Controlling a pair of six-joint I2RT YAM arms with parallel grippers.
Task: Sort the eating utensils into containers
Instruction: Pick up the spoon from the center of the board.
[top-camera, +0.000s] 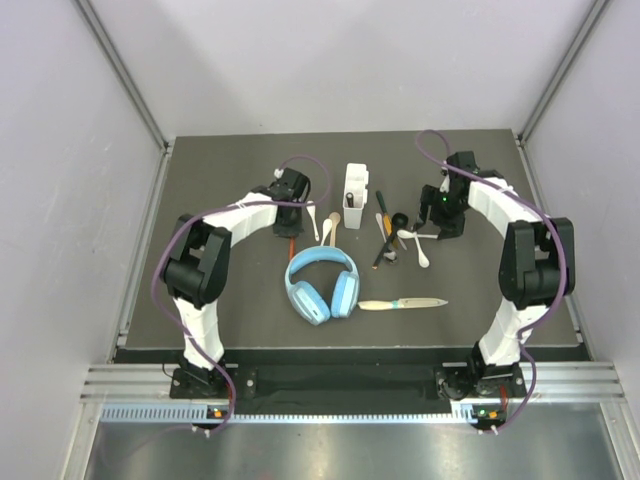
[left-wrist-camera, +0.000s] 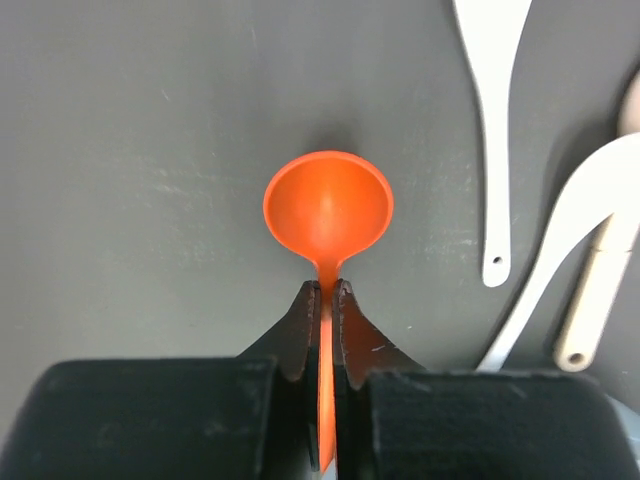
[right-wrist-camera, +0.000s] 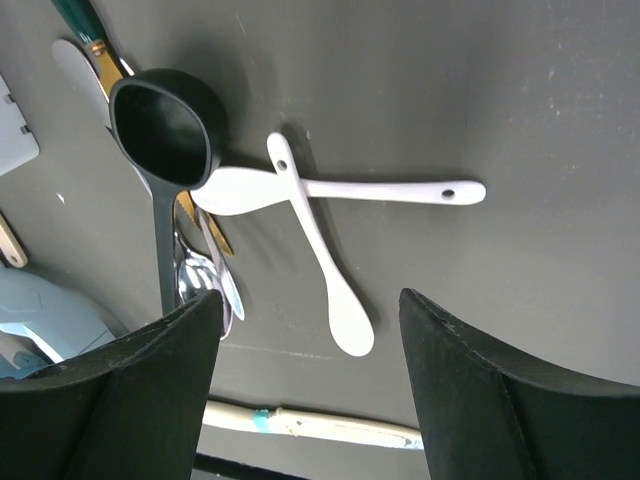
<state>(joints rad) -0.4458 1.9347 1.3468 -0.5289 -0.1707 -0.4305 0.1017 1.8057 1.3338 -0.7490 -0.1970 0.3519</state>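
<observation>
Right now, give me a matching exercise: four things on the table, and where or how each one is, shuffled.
1 orange spoon
2 headphones
3 caddy
4 right gripper

A open above crossed white spoons
B lying flat mid-table
C pinched by left gripper
D upright, beyond the headphones

Pairs: 1-C, 2-B, 3-D, 4-A

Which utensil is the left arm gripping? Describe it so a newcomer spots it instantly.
Find the light-blue headphones mid-table; the left gripper stands just beyond them, to the left. Its jaws are shut on the handle of the orange spoon, round-bowled and the only orange piece beside the white spoons.
</observation>
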